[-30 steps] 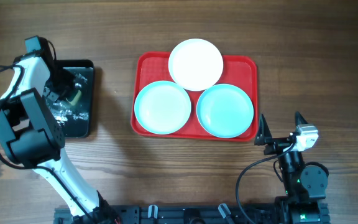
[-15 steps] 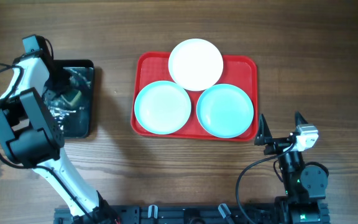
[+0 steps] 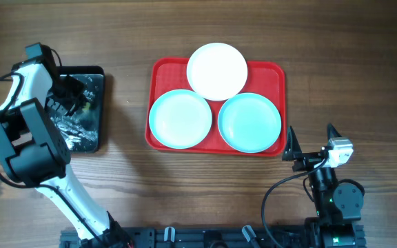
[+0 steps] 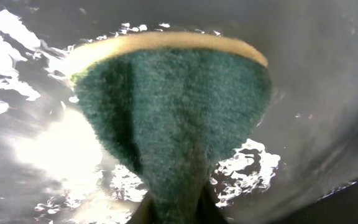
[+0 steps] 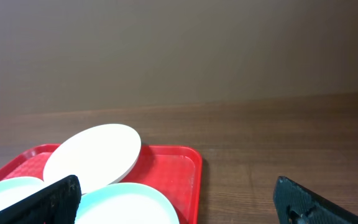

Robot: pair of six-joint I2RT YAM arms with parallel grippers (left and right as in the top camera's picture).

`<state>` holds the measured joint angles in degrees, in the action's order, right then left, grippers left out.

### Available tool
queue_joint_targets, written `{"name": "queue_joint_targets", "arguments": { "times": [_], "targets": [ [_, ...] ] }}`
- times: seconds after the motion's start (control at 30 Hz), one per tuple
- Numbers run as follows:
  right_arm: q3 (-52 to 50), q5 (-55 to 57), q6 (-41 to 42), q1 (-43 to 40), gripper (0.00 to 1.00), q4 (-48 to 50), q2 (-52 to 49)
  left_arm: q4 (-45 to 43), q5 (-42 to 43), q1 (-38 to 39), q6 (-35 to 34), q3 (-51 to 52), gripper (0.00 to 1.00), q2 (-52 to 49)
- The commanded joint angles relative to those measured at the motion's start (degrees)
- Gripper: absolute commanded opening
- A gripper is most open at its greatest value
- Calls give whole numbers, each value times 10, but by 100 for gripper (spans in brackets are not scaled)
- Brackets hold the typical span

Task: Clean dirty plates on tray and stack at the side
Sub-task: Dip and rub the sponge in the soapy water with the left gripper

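On table [image 3: 364,55], tray [image 3: 278,69] sits approx mid-width, nearer far edge. 3 plates on it: rear plate [image 3: 217,71] at ctr of far side, lying over far rim; front-L plate [image 3: 180,119] & front-R plate [image 3: 249,122] side by side along near rim, just before rear plate. Smaller tray [image 3: 92,134] well apart, nr L edge; sponge [image 4: 173,118] over it, in left gripper [image 3: 71,98]. Nr front edge, R of ctr: right gripper [image 3: 311,141], just R of tray's front-R corner.

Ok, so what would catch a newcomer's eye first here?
The red tray mid-table, carrying a white plate at its far edge and two turquoise plates side by side nearer the robot. At the left, the left gripper pinches a green sponge over a glistening black tray.
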<state>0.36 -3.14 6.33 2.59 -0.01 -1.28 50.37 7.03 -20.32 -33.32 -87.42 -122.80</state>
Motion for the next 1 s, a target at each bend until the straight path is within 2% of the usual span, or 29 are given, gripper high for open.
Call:
{"name": "queue_joint_targets", "arguments": {
  "times": [0.0,0.2,0.23,0.27,0.3,0.4,0.53,0.83,0.9,0.97],
  "targets": [
    [-1,5,-3,2,100,1,3,-7,9,3,-1,21,100,-34],
    [-1,5,-3,2,100,1,3,-46,-55,3,-1,21,100,-34],
    [-1,5,-3,2,100,1,3,-46,-54,3,-1,21,89,-34],
    [-1,5,-3,2,100,1,3,-45,-54,3,-1,21,29,-34],
    [-1,5,-3,2,100,1,3,-44,-54,3,-1,21,4,-34],
    [-1,5,-3,2,100,1,3,-40,-54,3,-1,20,4,-34],
    [-1,5,-3,2,100,1,3,6,-52,3,-1,-3,4,-5],
    [-1,5,-3,2,100,1,3,33,-52,4,1,-20,4,238],
    [-1,5,-3,2,100,1,3,29,-75,9,1,-12,4,237],
    [-1,5,-3,2,100,1,3,-19,-95,15,1,38,4,206]
  ]
}}
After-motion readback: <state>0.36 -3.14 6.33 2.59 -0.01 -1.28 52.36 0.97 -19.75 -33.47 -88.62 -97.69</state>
